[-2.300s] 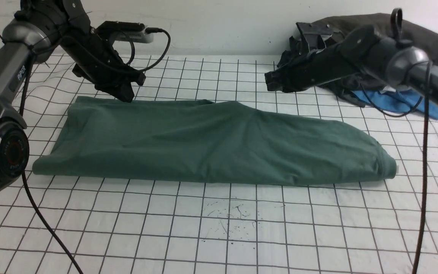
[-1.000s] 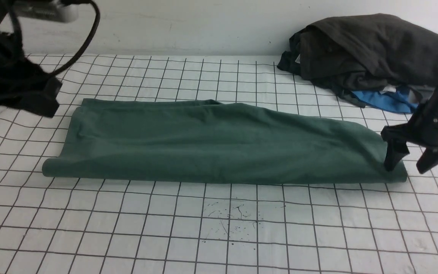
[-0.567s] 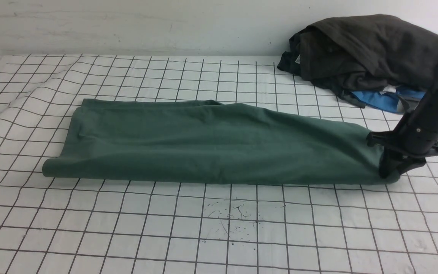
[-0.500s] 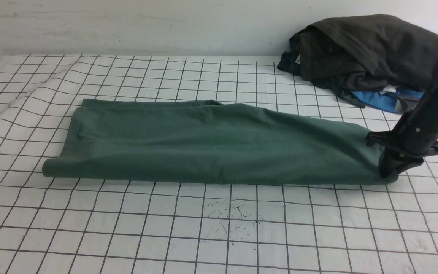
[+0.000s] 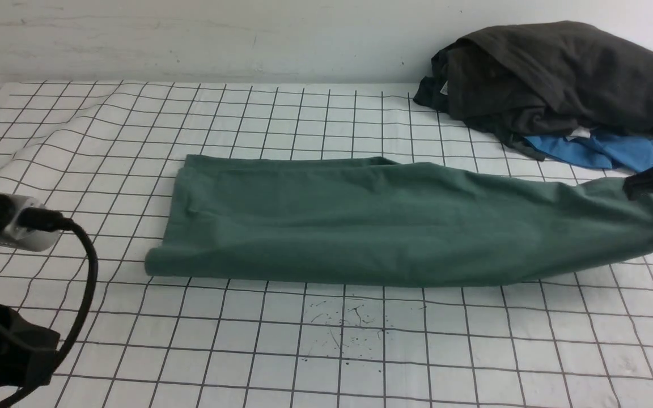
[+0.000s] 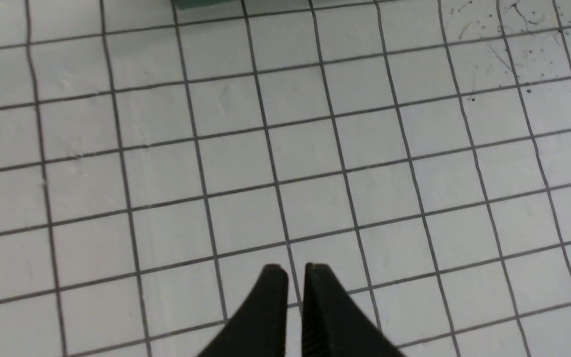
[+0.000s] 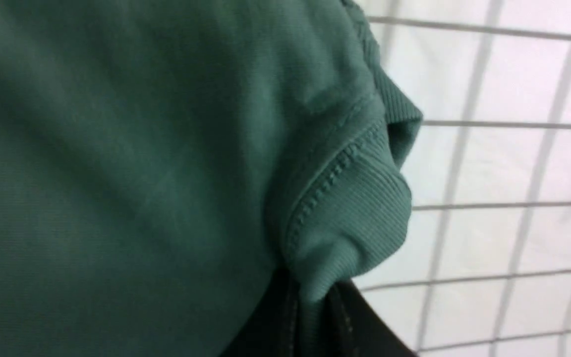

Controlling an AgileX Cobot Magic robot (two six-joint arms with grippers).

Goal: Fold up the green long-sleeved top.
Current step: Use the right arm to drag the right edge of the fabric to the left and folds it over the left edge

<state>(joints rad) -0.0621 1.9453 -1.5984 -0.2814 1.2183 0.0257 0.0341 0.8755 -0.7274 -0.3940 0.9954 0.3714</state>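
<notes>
Gripping the ribbed hem, the right tool (image 7: 310, 302) is clamped on the green long-sleeved top (image 5: 394, 226) lying across the counter (image 5: 326, 351) (left tool (image 6: 295, 270) closed, empty); next, carry that end over leftward.

The green long-sleeved top (image 5: 394, 226) is matt knitted cloth, its ribbed edge (image 7: 360, 198) stitched; under it lies a thin white gridded sheet (image 5: 326, 351), matt and wrinkled; the left gripper (image 6: 295, 277) fingers look matt black plastic
</notes>
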